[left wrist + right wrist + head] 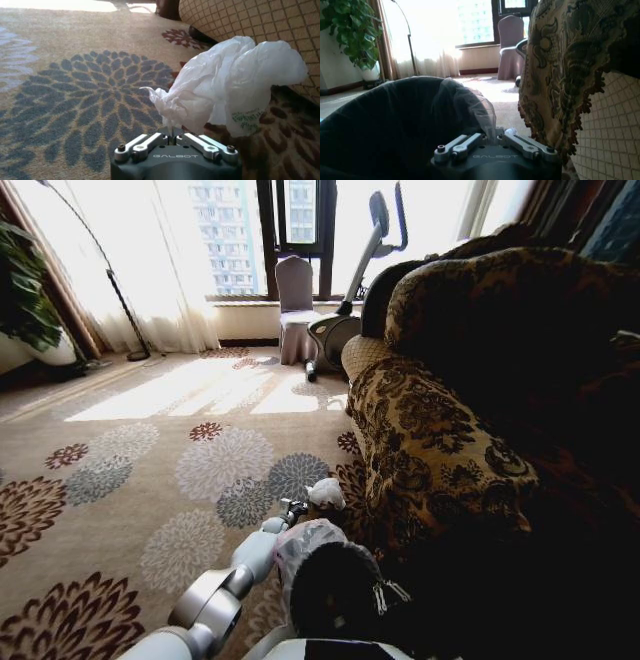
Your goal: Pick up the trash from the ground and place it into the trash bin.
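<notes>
My left gripper (pixel 171 137) is shut on a pinched corner of the white plastic bag (pixel 227 88), a piece of the trash, and the crumpled bag stands up from the fingers just above the carpet beside the sofa's base. In the head view the bag (pixel 326 493) hangs at the end of my left arm, with the left gripper (pixel 295 508) just behind it. The trash bin (pixel 335 585), black with a whitish liner, sits close in front of me. My right gripper (pixel 495 137) is shut on the bin's (pixel 395 123) lined rim, and it also appears at the rim (pixel 386 593) from above.
A large patterned sofa (pixel 450 420) fills the right side, with its skirt close to the bag. Flowered carpet (pixel 130 470) lies open to the left. Farther off stand a covered chair (pixel 295 310), an exercise bike (pixel 350 300), a floor lamp (pixel 120 300) and a plant (pixel 25 290).
</notes>
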Motion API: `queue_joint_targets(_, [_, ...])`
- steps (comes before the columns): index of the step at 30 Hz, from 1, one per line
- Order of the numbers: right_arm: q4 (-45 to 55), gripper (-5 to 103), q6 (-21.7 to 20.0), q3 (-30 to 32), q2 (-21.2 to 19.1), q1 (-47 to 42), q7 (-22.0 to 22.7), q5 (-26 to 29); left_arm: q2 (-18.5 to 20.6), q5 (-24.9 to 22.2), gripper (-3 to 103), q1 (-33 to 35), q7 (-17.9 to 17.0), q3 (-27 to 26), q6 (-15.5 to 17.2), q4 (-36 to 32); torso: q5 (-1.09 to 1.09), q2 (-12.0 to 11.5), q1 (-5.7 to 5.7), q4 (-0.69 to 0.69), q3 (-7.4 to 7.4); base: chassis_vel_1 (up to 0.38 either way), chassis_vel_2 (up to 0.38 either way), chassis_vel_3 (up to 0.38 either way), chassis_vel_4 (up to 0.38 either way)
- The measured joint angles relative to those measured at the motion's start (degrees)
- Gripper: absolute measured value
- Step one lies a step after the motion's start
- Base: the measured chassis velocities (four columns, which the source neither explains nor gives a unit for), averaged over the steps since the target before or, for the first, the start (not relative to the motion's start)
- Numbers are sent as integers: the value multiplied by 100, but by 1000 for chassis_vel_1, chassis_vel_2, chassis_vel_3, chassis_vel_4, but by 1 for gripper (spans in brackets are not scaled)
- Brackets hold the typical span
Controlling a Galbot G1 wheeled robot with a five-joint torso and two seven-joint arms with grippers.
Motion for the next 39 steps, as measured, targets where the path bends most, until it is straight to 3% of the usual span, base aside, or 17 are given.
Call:
queue_joint_targets(2, [9,4,-35,-5,-2,14,-1,4,53,132,7,44,-53,62,-27,-88,-1,0,0,-1,0,0,0,0,0])
queue_joint_targets(5, [10,4,-112,-54,-10,90,-41,-18,214,609,23,92,-90,134,-138,-321,3,0,0,1,0,0,0,0,0])
queue_joint_targets(6, [10,4,-112,-54,-10,90,-41,-18,214,609,23,92,-90,134,-138,-321,3,0,0,1,0,0,0,0,0])
queue_joint_targets(8, [-12,4,-125,-90,-4,135,-46,-42,250,655,34,69,-73,144,-144,-349,-2,0,0,1,0,0,0,0,0])
queue_joint_targets(11, [-14,4,-142,-94,-6,144,-47,-48,266,601,45,-9,53,146,-140,-296,1,0,0,-1,0,-11,10,12,-17])
queue_joint_targets(13, [-14,4,-146,-95,-9,144,-47,-48,263,564,45,-39,92,146,-125,-248,1,0,-1,-1,-1,-76,76,37,-51])
queue_joint_targets(16, [13,4,-147,-85,-12,134,-34,-48,202,329,61,-141,215,128,-13,-66,0,0,-1,-1,0,-98,96,88,-92])
queue_joint_targets(17, [13,4,-147,-85,-12,134,-34,-48,202,329,61,-141,215,128,-13,-66,0,0,-1,-1,0,-109,129,106,-99])
queue_joint_targets(20, [98,4,-143,-86,-1,68,-10,-78,100,-14,78,-193,308,92,262,21,2,0,0,2,0,-166,192,180,-180])
queue_joint_targets(26, [110,4,-128,-145,19,24,-17,-193,-223,-98,94,-309,371,-106,485,311,-3,-1,5,-1,3,-129,153,121,-137])
queue_joint_targets(29, [100,4,-93,-171,69,-26,-18,-277,-313,-75,102,-312,830,-143,615,337,2,0,0,0,-1,-22,36,8,-31])
queue_joint_targets(34, [70,4,-45,-124,87,-93,-19,-284,-370,21,97,-279,1110,-142,603,386,2,0,-3,0,-3,16,-20,-12,21])
queue_joint_targets(39, [62,4,-38,-91,100,-80,-23,-266,-419,107,81,-272,1180,-176,496,476,0,0,1,1,0,0,0,0,0])
